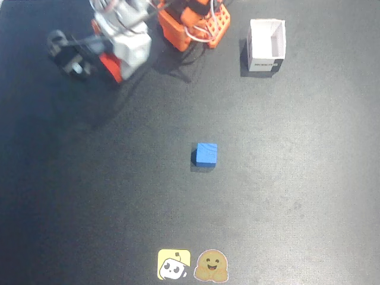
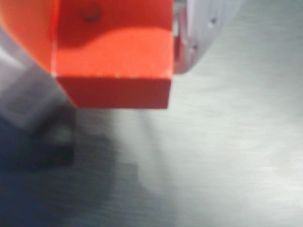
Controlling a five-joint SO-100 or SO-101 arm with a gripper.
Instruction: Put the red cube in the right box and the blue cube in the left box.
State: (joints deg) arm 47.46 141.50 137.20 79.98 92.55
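Observation:
The red cube (image 2: 113,61) fills the upper left of the wrist view, held between an orange finger (image 2: 26,33) on its left and a white finger (image 2: 203,33) on its right. My gripper (image 2: 113,47) is shut on it, above the dark mat. In the fixed view the gripper (image 1: 110,65) is at the upper left with an orange-red patch at its tip. The blue cube (image 1: 206,154) sits alone in the middle of the mat. One white open box (image 1: 266,46) stands at the upper right. A second box does not show clearly.
The arm's orange base (image 1: 193,24) with its cables stands at the top centre, between my gripper and the white box. Two stickers (image 1: 174,264) (image 1: 212,265) lie at the bottom edge. A blurred pale shape (image 2: 21,101) lies below the red cube in the wrist view.

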